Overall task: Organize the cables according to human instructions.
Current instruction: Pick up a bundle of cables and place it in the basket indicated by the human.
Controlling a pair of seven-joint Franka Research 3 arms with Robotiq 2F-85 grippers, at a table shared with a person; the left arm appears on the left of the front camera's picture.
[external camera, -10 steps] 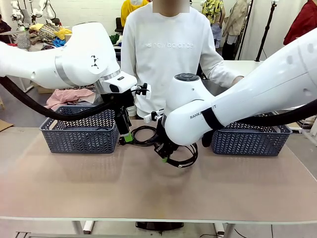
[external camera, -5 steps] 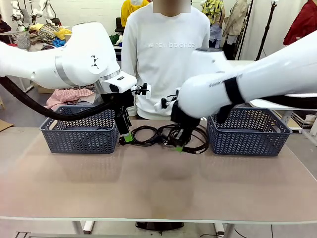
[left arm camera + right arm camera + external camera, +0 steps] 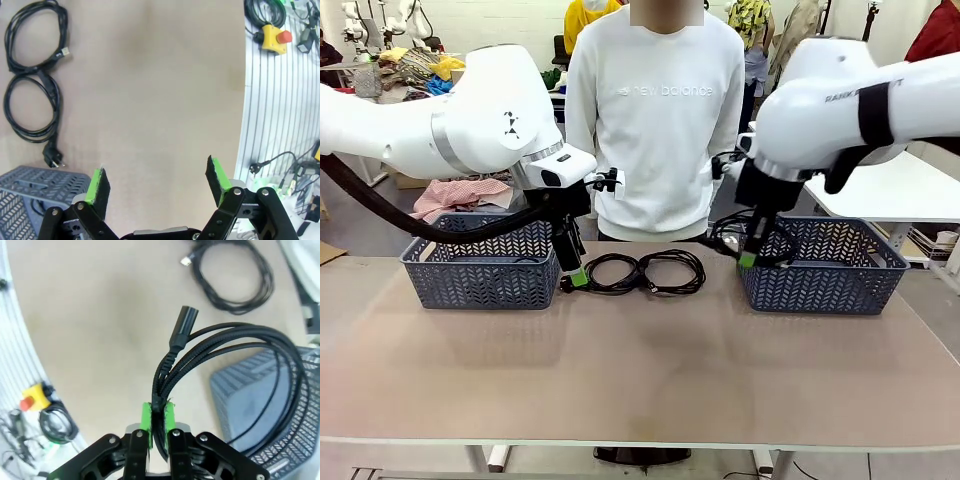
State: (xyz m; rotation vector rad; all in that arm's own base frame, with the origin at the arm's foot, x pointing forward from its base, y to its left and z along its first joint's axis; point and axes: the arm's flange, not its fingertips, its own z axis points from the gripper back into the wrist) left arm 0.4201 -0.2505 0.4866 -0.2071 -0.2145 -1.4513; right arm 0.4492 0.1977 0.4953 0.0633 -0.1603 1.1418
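Green pads of the right gripper (image 3: pixel 157 412) are clamped on a few strands of a coiled black power cord (image 3: pixel 220 337). Its loops sag below, straddling the rim of the grey basket (image 3: pixel 820 290). Released here, the coil could snag on that rim or spill outside. The left gripper (image 3: pixel 157 187) stands wide open and empty, with two coiled cords (image 3: pixel 642 272) on the table just beside it.

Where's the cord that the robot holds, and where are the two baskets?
held cord (image 3: pixel 182 325): right wrist view, on its plug.
right basket (image 3: pixel 820 285): front view, on its front wall.
left basket (image 3: pixel 480 282): front view, on its front wall.
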